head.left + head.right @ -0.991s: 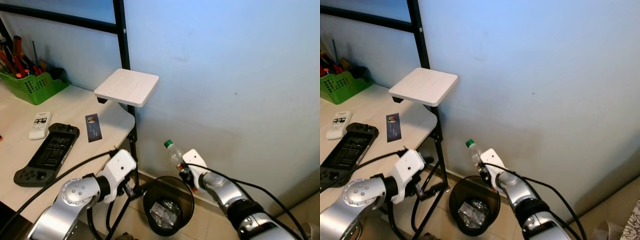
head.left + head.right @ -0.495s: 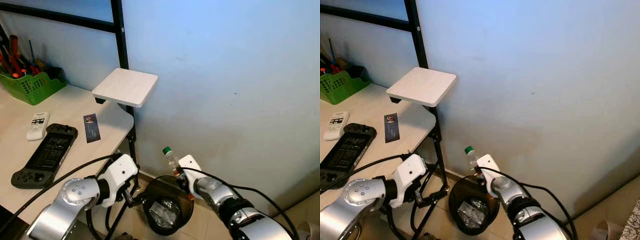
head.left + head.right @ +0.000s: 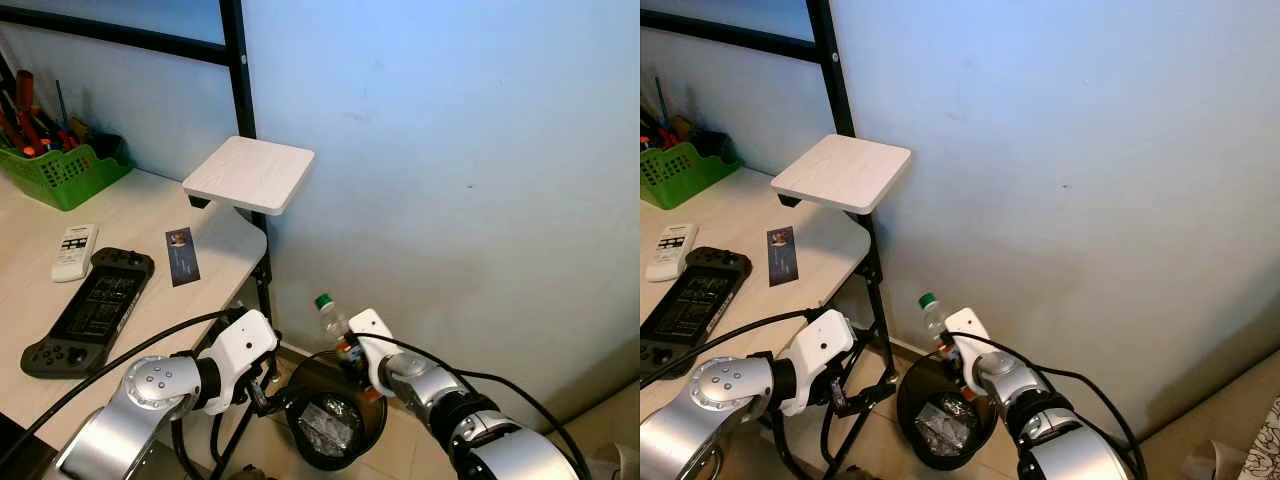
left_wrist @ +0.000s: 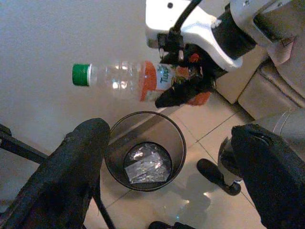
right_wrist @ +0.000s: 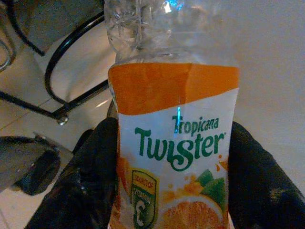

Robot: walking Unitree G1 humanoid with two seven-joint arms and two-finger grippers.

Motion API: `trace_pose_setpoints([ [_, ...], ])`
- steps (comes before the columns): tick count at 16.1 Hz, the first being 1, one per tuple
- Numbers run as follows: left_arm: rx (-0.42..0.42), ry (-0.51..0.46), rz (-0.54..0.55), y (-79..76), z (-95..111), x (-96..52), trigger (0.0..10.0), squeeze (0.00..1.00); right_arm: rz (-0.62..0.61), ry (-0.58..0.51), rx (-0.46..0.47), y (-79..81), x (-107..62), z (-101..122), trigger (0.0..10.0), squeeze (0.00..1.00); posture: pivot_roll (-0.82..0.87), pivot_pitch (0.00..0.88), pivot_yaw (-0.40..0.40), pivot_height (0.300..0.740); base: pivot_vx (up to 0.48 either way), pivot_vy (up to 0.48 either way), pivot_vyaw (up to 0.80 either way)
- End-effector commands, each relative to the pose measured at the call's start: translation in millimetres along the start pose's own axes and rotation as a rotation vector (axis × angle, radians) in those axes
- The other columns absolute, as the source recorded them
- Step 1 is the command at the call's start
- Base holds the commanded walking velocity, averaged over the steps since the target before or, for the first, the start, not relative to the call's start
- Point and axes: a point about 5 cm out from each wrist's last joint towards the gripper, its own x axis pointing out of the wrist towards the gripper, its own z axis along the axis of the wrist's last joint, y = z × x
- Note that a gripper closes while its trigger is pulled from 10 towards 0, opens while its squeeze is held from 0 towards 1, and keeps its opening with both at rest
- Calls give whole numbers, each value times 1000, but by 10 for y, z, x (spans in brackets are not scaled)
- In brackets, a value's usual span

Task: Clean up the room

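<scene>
We hold the bottle (image 3: 331, 322) over the trash bin (image 3: 372, 380).
Our right gripper (image 4: 183, 90) grasps it; from the right wrist we read its label (image 5: 177, 143); our left gripper (image 4: 176, 176) stands spread beside the bin.

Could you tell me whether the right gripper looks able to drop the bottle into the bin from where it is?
Probably yes: the right gripper holds the bottle just above the bin's open rim, nothing between.

Over the last second the right end effector (image 3: 350, 350) moves left and down, carrying the plastic bottle (image 3: 331, 322) a little farther over the black waste bin's rim. The bottle now sits lower, its green cap nearer the table leg (image 3: 264, 290). The left end effector (image 3: 268, 388) edges slightly toward the bin.
</scene>
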Motion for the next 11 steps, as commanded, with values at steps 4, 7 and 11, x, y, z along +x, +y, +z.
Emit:
trace_pose_setpoints([
  [4,8,16,10,32,-23,-27,10000,0,16,5,1,30,7,-26,10000,1000,117,0,3,740,0,0,0],
  [7,8,17,9,32,-25,-27,10000,0,26,2,11,48,9,-68,10000,318,112,0,9,740,0,0,0],
  [11,-41,-68,123,115,70,-1,10000,0,6,-172,148,-87,-47,78,10000,0,112,0,12,740,0,0,0],
])
